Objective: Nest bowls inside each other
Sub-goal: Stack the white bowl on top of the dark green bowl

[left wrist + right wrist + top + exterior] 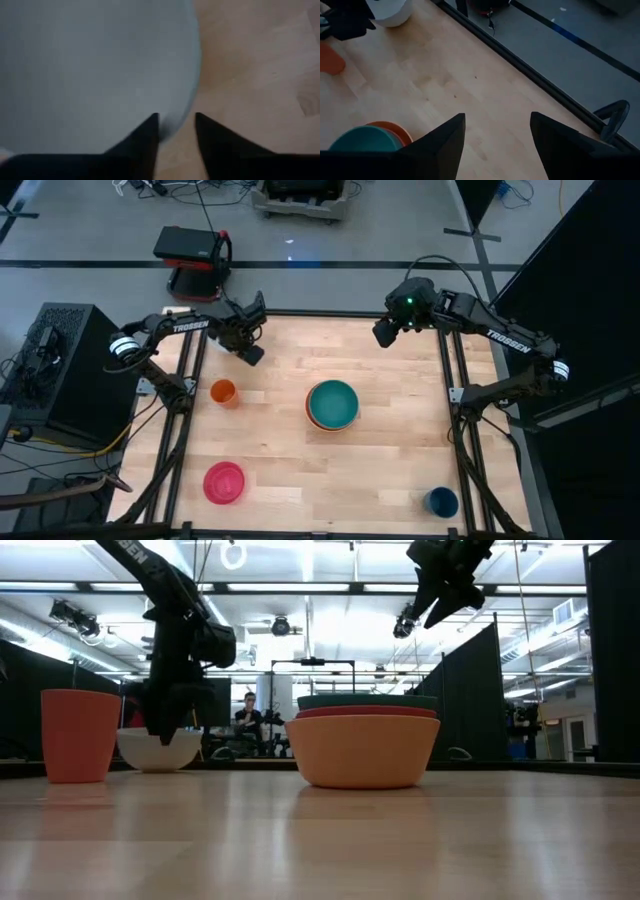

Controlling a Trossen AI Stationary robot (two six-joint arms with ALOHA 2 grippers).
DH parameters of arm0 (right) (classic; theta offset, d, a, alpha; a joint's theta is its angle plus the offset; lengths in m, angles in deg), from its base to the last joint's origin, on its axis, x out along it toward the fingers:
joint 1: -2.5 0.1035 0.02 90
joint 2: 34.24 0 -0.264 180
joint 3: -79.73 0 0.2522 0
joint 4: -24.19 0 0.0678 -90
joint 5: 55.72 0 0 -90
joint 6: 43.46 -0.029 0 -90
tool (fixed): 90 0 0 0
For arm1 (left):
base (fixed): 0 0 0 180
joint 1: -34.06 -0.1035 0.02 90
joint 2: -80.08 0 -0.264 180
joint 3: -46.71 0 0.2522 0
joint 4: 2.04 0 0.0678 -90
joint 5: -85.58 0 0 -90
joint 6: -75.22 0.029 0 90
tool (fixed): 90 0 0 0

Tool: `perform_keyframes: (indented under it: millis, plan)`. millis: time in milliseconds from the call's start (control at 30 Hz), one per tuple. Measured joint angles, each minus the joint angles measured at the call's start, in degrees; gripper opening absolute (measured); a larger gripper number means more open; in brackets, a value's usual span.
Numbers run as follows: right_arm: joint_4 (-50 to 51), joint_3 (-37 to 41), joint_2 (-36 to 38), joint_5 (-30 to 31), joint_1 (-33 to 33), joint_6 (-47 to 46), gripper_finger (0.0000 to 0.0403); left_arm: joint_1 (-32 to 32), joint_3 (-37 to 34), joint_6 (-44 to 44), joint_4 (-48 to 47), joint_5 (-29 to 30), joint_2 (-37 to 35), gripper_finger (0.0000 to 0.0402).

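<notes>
left hand [176, 131] astride white bowl [90, 70] rim

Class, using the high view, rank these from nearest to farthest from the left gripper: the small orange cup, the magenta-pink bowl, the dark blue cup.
1. Small orange cup, just below the left gripper.
2. Magenta-pink bowl, near the table's bottom-left edge.
3. Dark blue cup, bottom-right corner.

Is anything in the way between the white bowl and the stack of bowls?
Nothing visible blocks it. The white bowl sits at the left pincer; bare table lies between it and the stack. The orange cup stands off that path.
</notes>
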Motion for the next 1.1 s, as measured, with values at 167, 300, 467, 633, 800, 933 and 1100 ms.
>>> perform_keyframes:
  millis: [167,300,467,633,800,933,1100]
  plan:
    - [0.0,0.0,0.0,-0.79,0.07,-0.1,0.0197,-0.04,-0.03,1.39,1.62,-0.08,0.02,0.0004]
    - [-0.02,0.0,0.02,-0.81,0.09,-0.24,0.0199,0.29,1.89,1.37,0.25,-0.19,-0.28,0.0002]
    - [-0.1,0.0,0.02,-0.39,-0.27,-0.22,0.02,6.57,11.87,6.17,-1.97,-1.97,-0.67,0.0001]
    - [-0.18,0.0,0.02,0.11,-0.66,-0.19,0.02,13.04,22.12,11.2,-4.21,-3.8,-1.08,0.0001]
    - [-0.27,0.0,0.02,0.6,-1.05,-0.17,0.0201,19.51,32.37,16.24,-6.46,-5.64,-1.48,0.0]
    - [-0.38,0.0,0.02,0.82,-1.87,-0.13,0.0203,25.78,39.1,21.49,-7.89,-7.13,-0.81,0.0]
    - [-0.99,0.0,0.02,0.83,-3.17,-0.05,0.0199,32.51,41.4,26.99,-7.75,-7.21,2.22,0.0]
